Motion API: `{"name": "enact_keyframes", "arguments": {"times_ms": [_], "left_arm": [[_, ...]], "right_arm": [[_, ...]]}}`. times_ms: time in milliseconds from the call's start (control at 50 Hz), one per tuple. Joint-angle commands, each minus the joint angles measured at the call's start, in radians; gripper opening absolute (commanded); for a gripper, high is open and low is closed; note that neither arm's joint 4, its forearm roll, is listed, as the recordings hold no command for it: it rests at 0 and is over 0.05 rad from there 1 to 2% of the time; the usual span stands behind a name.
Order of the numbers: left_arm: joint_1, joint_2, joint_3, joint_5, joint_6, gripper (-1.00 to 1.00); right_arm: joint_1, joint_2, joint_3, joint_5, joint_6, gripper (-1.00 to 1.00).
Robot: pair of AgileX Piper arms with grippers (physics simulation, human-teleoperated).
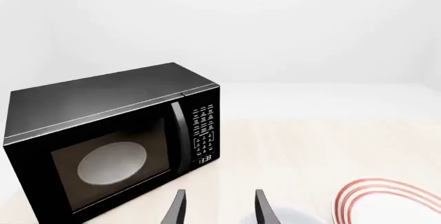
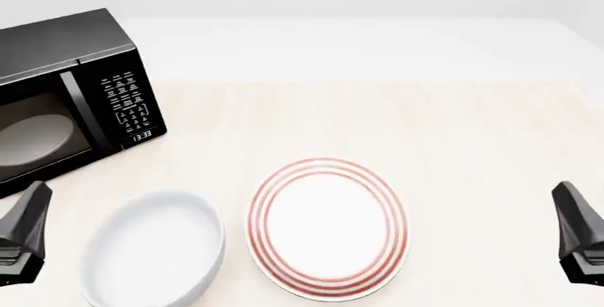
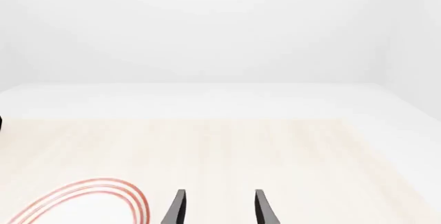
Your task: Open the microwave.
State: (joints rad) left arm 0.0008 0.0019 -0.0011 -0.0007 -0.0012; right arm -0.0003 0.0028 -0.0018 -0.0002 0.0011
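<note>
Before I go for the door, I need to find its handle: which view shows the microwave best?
The left wrist view: the whole microwave shows there, with door window, upright handle bar, keypad and clock. The front view crops it at the picture's left edge, showing only part of the door, handle and keypad. The right wrist view shows at most a dark sliver at its edge.

Black microwave [image 1: 113, 141] with its door closed sits on a pale table [image 1: 310, 152]; two dark fingers [image 1: 177, 208] parted in front, a red-ringed plate [image 1: 386, 203] nearby
</note>
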Motion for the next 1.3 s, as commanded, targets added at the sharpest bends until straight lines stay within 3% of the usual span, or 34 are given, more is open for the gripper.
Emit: {"name": "enact_keyframes", "arguments": {"times_ms": [20, 280, 340, 480, 520, 580, 600, 680, 700, 800, 820, 980, 1100, 1300], "left_arm": [[0.008, 0.004, -0.002, -0.005, -0.012, 1.0], [0.051, 0.0, 0.001, -0.012, -0.027, 1.0], [0.057, 0.011, 0.001, -0.004, 0.016, 1.0], [0.09, 0.034, -0.005, -0.041, 0.021, 1.0], [0.073, 0.218, -0.004, -0.184, 0.03, 1.0], [0.073, 0.225, -0.004, -0.192, 0.03, 1.0], [0.073, 0.346, -0.006, -0.287, 0.039, 1.0], [0.073, 0.36, -0.005, -0.302, 0.039, 1.0], [0.083, 0.522, -0.033, -0.43, 0.031, 1.0], [0.074, 0.588, -0.048, -0.485, 0.027, 1.0], [0.062, 0.708, -0.09, -0.561, 0.027, 1.0], [0.066, 0.957, -0.1, -0.783, -0.019, 1.0], [0.073, 1.016, -0.137, -0.801, -0.012, 1.0], [0.089, 1.203, -0.178, -0.923, -0.024, 1.0]], "right_arm": [[-0.001, 0.004, -0.003, 0.0, 0.002, 1.0], [-0.001, 0.002, -0.002, 0.001, 0.002, 1.0], [-0.001, 0.002, -0.002, 0.001, 0.002, 1.0], [-0.001, 0.002, -0.002, 0.002, 0.002, 1.0], [-0.003, -0.003, -0.004, -0.003, -0.003, 1.0], [-0.003, -0.003, -0.004, -0.003, -0.003, 1.0], [-0.003, -0.003, -0.004, -0.002, -0.002, 1.0], [-0.003, -0.003, -0.004, -0.002, -0.002, 1.0], [-0.004, -0.003, -0.003, 0.003, 0.0, 1.0], [-0.004, -0.003, -0.003, 0.005, 0.001, 1.0], [-0.004, -0.003, -0.003, 0.006, 0.001, 1.0], [-0.004, -0.003, -0.003, 0.007, 0.002, 1.0], [-0.004, -0.003, -0.003, 0.007, 0.002, 1.0], [-0.004, -0.003, -0.003, 0.007, 0.002, 1.0]]}}
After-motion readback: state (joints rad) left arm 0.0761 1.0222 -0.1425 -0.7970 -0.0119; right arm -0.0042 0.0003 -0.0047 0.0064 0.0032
